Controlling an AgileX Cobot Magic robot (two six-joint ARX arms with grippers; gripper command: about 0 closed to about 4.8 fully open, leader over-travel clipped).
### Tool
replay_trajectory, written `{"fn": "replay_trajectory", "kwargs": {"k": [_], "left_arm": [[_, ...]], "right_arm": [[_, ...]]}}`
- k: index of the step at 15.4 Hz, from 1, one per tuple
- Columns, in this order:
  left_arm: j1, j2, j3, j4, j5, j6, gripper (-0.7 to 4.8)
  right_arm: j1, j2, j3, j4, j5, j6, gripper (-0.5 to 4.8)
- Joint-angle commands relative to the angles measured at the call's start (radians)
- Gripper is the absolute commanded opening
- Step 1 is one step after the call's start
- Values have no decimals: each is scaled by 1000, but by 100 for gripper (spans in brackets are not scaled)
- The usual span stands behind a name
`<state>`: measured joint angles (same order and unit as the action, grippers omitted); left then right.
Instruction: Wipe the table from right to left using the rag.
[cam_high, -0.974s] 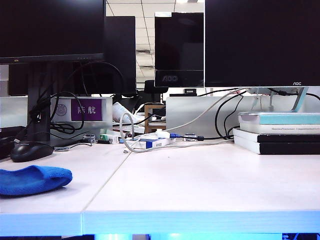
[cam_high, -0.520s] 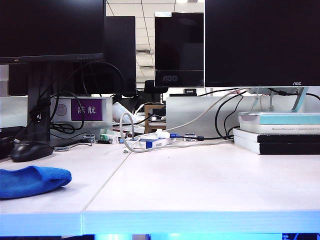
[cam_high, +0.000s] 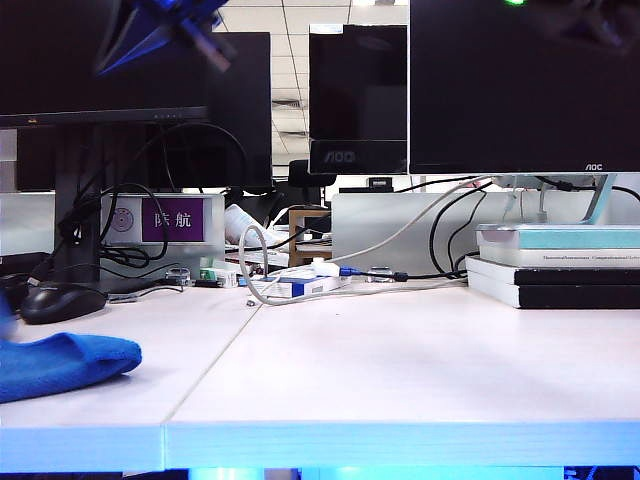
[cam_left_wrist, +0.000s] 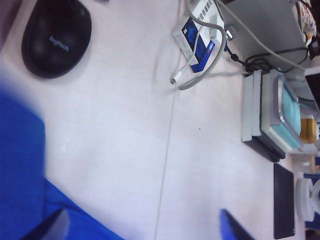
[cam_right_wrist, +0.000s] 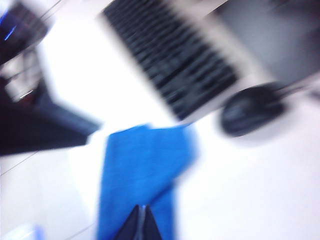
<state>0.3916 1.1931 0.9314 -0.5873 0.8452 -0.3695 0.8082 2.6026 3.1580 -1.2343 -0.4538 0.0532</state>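
The blue rag (cam_high: 60, 365) lies crumpled at the left end of the pale table (cam_high: 400, 360), in front of a black mouse (cam_high: 62, 300). A blurred blue gripper part (cam_high: 160, 30) hangs high above that end in the exterior view. In the left wrist view my left gripper (cam_left_wrist: 142, 230) stands wide open above the table (cam_left_wrist: 125, 125). One finger is over the rag (cam_left_wrist: 20, 165) and nothing is between the fingers. My right gripper (cam_right_wrist: 142, 220) is shut with nothing in it, well above the rag (cam_right_wrist: 142, 170) in a blurred view.
Monitors, cables and a small white and blue box line the back of the table. Stacked books (cam_high: 555, 265) stand at the right. A keyboard (cam_right_wrist: 170, 65) and the mouse (cam_right_wrist: 255, 115) lie beyond the rag. A thin seam (cam_high: 215, 365) runs across the top.
A blurred blue gripper part has come into the exterior view at the top left. The rag has barely shifted.
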Motion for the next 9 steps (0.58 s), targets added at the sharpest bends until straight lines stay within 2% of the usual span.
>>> {"fn": "replay_trajectory", "kwargs": {"k": [1, 4, 5, 6, 7, 9], "left_arm": [[1, -3, 3, 10, 5, -8, 397], [1, -3, 3, 10, 6, 44, 377], [1, -3, 3, 10, 18, 91, 247], [1, -4, 3, 9, 45, 109, 69], [1, -9, 3, 11, 58, 111, -11], [-6, -27, 3, 50, 58, 111, -5]], "right_arm": [[37, 55, 0, -19, -81, 2, 45], [48, 79, 0, -32, -60, 2, 38], [49, 79, 0, -37, -20, 2, 6], [50, 76, 1, -36, 16, 2, -5], [45, 71, 3, -35, 37, 2, -6], [35, 54, 4, -36, 35, 2, -6]]}}
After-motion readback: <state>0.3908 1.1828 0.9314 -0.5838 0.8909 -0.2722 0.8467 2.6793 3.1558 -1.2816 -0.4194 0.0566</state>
